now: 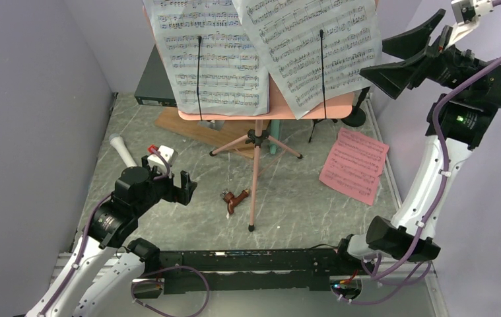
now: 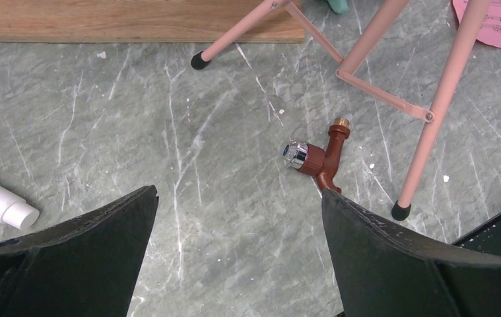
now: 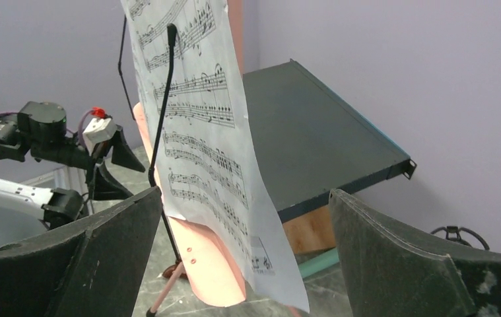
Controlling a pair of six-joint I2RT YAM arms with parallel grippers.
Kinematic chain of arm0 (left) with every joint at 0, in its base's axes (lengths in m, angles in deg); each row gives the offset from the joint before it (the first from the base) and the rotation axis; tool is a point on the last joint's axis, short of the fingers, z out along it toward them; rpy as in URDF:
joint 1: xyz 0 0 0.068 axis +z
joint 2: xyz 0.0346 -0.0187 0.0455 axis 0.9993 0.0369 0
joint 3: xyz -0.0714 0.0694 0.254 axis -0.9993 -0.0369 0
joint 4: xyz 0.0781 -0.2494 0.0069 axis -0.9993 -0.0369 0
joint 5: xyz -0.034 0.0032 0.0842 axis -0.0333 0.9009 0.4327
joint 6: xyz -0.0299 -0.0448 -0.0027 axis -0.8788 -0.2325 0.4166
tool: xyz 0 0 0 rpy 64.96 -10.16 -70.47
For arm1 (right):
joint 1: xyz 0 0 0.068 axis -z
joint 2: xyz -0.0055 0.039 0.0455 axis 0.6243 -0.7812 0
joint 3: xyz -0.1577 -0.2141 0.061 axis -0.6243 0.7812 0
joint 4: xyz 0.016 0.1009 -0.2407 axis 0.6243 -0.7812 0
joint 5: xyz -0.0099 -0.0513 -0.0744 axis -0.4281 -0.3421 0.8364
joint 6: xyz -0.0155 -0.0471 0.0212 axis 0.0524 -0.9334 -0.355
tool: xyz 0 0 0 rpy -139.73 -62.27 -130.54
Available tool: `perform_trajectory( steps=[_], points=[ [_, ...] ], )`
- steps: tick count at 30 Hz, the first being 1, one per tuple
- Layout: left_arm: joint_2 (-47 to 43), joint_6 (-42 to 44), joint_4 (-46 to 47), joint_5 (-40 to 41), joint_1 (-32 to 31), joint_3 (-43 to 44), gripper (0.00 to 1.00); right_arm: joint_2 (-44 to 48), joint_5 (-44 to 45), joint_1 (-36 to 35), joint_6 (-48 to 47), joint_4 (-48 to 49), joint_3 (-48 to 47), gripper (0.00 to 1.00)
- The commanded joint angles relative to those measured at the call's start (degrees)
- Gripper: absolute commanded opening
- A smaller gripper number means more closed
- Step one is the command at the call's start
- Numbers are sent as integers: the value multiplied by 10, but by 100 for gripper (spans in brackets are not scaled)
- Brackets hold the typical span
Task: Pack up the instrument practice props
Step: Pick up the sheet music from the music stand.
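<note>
**Left gripper** (image 2: 237, 193): the jaws stood fully apart with nothing between them, low over the grey marbled table top (image 2: 102, 132). Only bare table lay between its fingers. A small brown water tap with a chrome knob (image 2: 320, 158) lay just beyond the right finger, near one foot of the pink tripod legs (image 2: 432, 119). The end of a white microphone (image 2: 0, 205) lay on the table to the gripper's left, apart from it.

**Right gripper** (image 1: 373, 57): it stood high at the right side, jaws fully apart and holding nothing. It pointed at the right edge of the right-hand white sheet-music page (image 1: 313, 46). No view showed whether it touched the page.

**Task items:**
- The pink perforated music desk (image 1: 261, 113) stood upright on its tripod at mid-table.
- The desk carried the right-hand page and a second white sheet-music page (image 1: 214, 53) side by side, each crossed by a thin black retaining wire (image 1: 199, 76).
- A pink sheet-music page (image 1: 355, 164) lay flat on the table to the right of the stand.
- A black mic mount (image 1: 354, 116) stood behind the desk's right corner.

**Other items:** a big dark grey flat metal box (image 1: 154, 82) sat at the rear left, with a brown wooden board (image 1: 191, 129) in front of it.
</note>
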Motion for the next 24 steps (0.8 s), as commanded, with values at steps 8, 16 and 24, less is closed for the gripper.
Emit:
perform_trajectory(
  steps=[8, 16, 24],
  points=[
    [6, 9, 4, -9, 8, 7, 99, -10, -27, -73, 42, 85, -24, 98],
    [10, 10, 4, -16, 10, 8, 99, 22, -30, -72, 11, 41, -17, 86],
    [7, 10, 6, -18, 10, 7, 99, 46, -33, -65, 17, 42, 11, 58]
  ],
)
